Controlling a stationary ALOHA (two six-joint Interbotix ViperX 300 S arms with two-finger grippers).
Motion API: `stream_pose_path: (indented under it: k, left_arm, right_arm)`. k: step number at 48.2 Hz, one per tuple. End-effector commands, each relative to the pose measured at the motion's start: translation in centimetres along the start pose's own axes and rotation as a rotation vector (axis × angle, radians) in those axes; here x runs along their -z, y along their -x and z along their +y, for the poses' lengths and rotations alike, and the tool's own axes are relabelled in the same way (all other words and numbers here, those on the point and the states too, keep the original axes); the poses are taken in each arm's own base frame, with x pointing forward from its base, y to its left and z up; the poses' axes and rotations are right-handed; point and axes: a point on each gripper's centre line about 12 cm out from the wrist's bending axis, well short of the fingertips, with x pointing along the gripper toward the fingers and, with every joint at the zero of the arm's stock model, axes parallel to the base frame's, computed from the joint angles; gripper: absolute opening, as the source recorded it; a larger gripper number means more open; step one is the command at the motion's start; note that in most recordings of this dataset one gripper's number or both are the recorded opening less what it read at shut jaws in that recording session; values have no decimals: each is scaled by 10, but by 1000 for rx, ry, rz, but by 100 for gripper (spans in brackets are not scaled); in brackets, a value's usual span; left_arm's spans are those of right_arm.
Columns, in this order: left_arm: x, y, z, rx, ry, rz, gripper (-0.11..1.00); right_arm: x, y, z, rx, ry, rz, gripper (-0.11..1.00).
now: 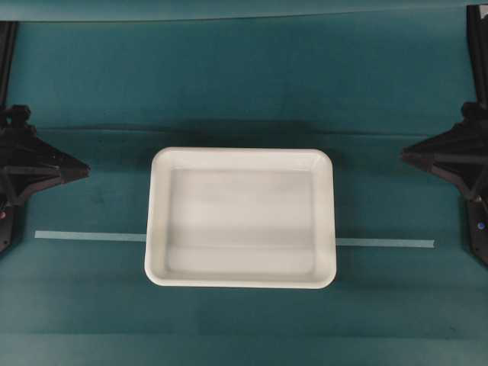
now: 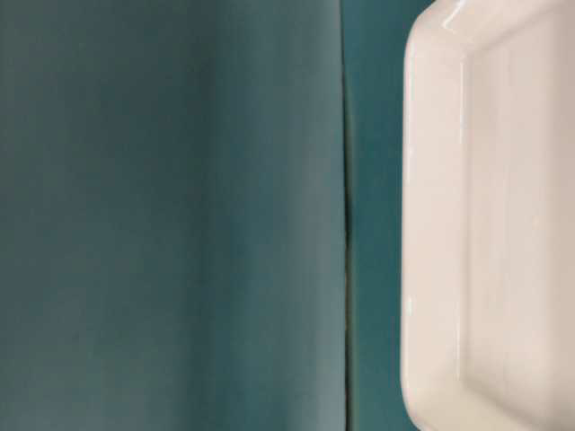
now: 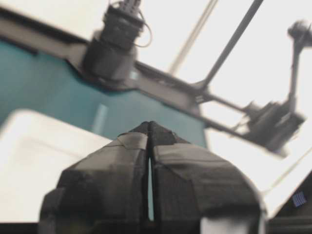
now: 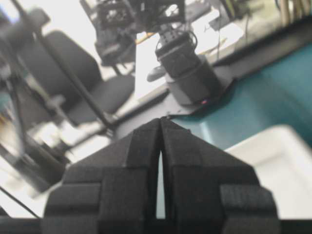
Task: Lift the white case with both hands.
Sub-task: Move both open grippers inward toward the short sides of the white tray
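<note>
The white case [image 1: 241, 217] lies flat on the teal table, empty, in the middle of the overhead view. Its rim also shows at table level [image 2: 431, 224], at the lower left of the left wrist view [image 3: 34, 165] and at the lower right of the right wrist view [image 4: 278, 165]. My left gripper [image 1: 85, 168] points at it from the far left edge, well apart from it, shut with its fingertips touching [image 3: 148, 126]. My right gripper [image 1: 406, 154] mirrors this at the far right, also shut and empty [image 4: 161, 120].
A pale tape strip [image 1: 91, 235] runs across the table and passes under the case, coming out on the right [image 1: 385, 243]. Teal cloth [image 1: 244, 84] covers the table. The opposite arm's base [image 3: 114, 44] and a chair [image 4: 73, 73] show beyond the table.
</note>
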Motion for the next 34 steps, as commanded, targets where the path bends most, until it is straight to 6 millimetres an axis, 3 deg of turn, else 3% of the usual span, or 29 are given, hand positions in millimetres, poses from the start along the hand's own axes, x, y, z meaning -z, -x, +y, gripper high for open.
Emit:
stream_pose_path:
  k: [1,9,21,34]
  left_arm:
    - [-6,-4,-1,-7,95,-8,-3]
    - [9,-7,7,-79,357,87,-3]
    - [37,-11,23,-197,625,170,-3]
    - [52,-7,37,-256,666,183,-1]
  right_arm:
    - [0,-6,-8,52,-124,5,1]
    - [12,-9,-23,156,-396,67,1]
    - [53,-11,-44,337,-678,233,1]
    - [79,-11,-62,445,-716,294,1]
